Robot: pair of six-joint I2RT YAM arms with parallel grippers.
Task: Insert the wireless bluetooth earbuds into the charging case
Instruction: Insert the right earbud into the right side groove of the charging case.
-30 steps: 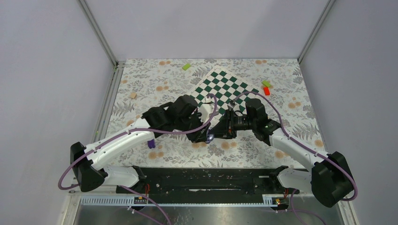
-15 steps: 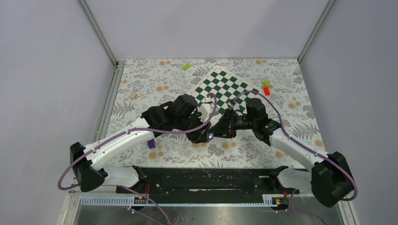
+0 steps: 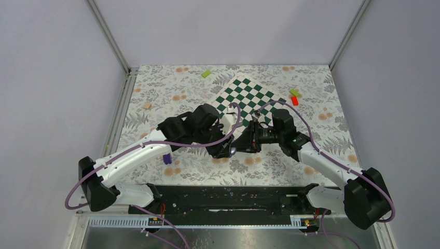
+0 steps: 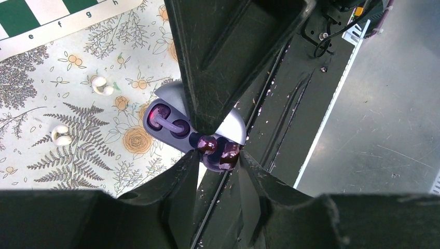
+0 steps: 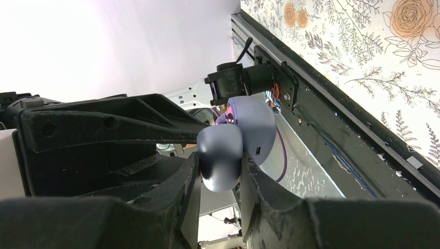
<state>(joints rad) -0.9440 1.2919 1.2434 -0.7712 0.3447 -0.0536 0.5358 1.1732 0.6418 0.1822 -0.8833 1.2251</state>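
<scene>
The top external camera sits high above and behind the arm bases, looking down and forward over the whole floral tabletop [image 3: 155, 88] from afar. The left wrist camera rides close behind the left pincer [image 4: 218, 155], facing down past its fingers to the tabletop and the black base rail [image 4: 290, 104]. The right wrist camera, equally near the right pincer [image 5: 219, 163], is rolled sideways (the tabletop climbs the right edge). Both wrist views share the charging case [image 4: 166, 119] and the rail.
</scene>
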